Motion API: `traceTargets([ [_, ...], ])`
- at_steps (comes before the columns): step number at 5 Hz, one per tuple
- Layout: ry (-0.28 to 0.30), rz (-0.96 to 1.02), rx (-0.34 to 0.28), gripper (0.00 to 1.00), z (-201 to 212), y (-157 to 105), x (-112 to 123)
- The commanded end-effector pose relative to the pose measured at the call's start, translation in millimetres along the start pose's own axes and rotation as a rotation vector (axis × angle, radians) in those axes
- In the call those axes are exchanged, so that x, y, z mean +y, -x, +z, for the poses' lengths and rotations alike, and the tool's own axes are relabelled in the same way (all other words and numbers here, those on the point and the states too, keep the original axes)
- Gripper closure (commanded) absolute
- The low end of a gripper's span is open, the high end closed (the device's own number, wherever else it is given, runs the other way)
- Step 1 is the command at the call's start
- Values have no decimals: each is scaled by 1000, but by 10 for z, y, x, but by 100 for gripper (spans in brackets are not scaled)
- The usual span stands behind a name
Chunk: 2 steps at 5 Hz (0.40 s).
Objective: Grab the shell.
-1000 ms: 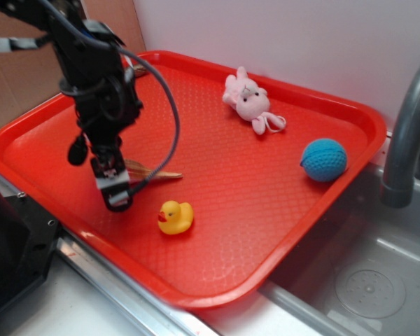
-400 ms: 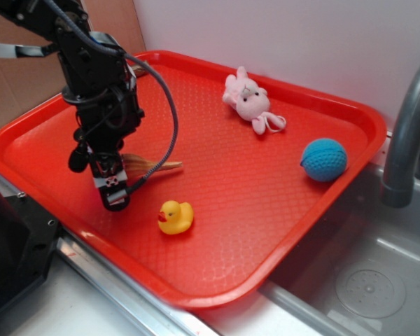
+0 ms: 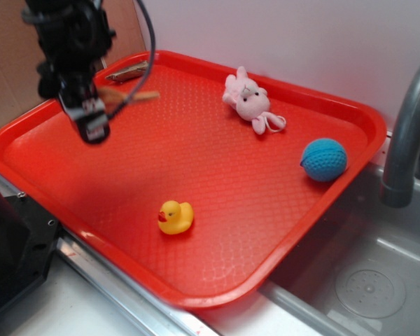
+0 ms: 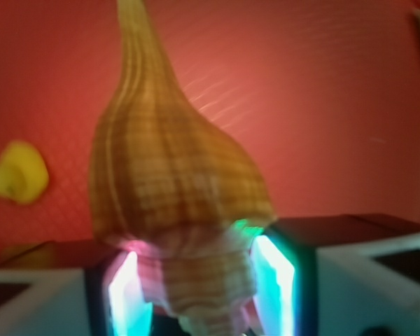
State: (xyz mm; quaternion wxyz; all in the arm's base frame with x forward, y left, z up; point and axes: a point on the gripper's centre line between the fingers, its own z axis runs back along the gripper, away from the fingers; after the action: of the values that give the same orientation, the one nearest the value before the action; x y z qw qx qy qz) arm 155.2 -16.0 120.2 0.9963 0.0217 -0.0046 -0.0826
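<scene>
- My wrist view shows my gripper (image 4: pixel 196 294) clamped on the wide end of the tan, ribbed spiral shell (image 4: pixel 171 182), its thin tail pointing away.
- The exterior view shows me holding the shell (image 3: pixel 129 96) above the red plastic tray (image 3: pixel 217 189), clear of the small yellow rubber duck (image 3: pixel 175 216).

The pincer (image 3: pixel 92 120) holds the shell (image 3: pixel 129 97) above the tray (image 3: pixel 280 224), with the duck (image 3: pixel 175 216) well below-right of it.
</scene>
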Motion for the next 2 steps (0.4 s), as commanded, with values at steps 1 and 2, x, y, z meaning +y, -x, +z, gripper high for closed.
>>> traceTargets([
  [1,-31,323,-4,100,705,-27,282],
  [2,-46,435,28,100,798,-57,352],
])
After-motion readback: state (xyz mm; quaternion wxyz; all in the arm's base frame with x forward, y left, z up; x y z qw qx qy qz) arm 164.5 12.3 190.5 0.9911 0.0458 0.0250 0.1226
